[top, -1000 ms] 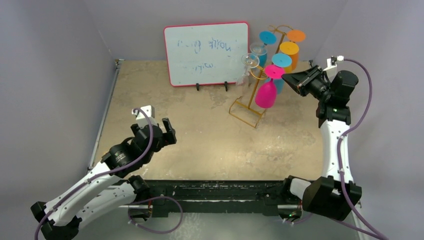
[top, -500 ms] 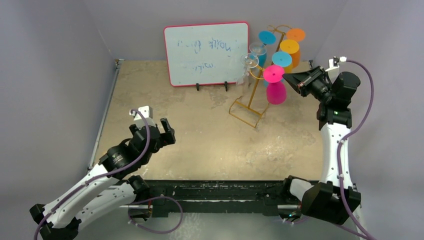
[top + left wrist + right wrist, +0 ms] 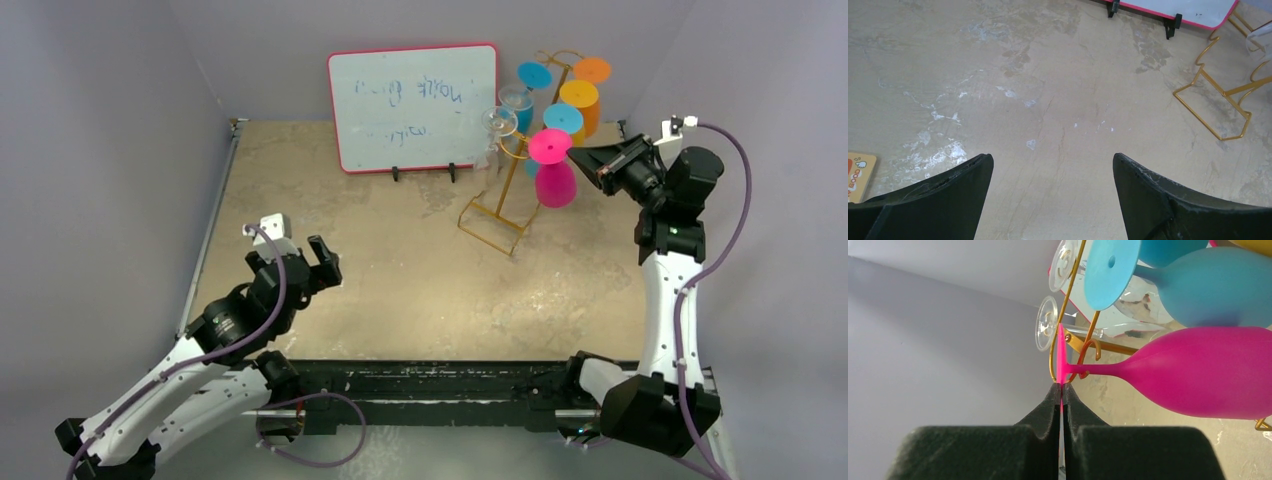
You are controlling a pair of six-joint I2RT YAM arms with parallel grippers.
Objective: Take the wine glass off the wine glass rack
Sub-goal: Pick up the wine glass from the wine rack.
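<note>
1. The right claw [image 3: 1062, 388] is shut narrow on the thin edge of the foot of the pink wine glass [image 3: 1198, 372]. The foot disc stands edge-on between its two pads.
2. The glass hangs on the wine glass rack [image 3: 1198, 116] with foot up and bowl down, so its long axis is near upright. In the right wrist view the stem seems to cross a curled gold hook [image 3: 1084, 357], so I judge it is not free yet.
3. The glass lies between this claw and the post of the rack, and the right arm is much the nearer one. The pull should probably go along the hook, away from the post.
4. A blue glass [image 3: 1208, 287] hangs just beside the pink bowl and an orange glass [image 3: 578, 100] behind. Clear glasses [image 3: 500, 122] hang on the far side of the post. A sideways swing could strike them.
5. The left claw [image 3: 1050, 160] is wide open and empty over the bench [image 3: 1048, 75], well apart from the rack.
</note>
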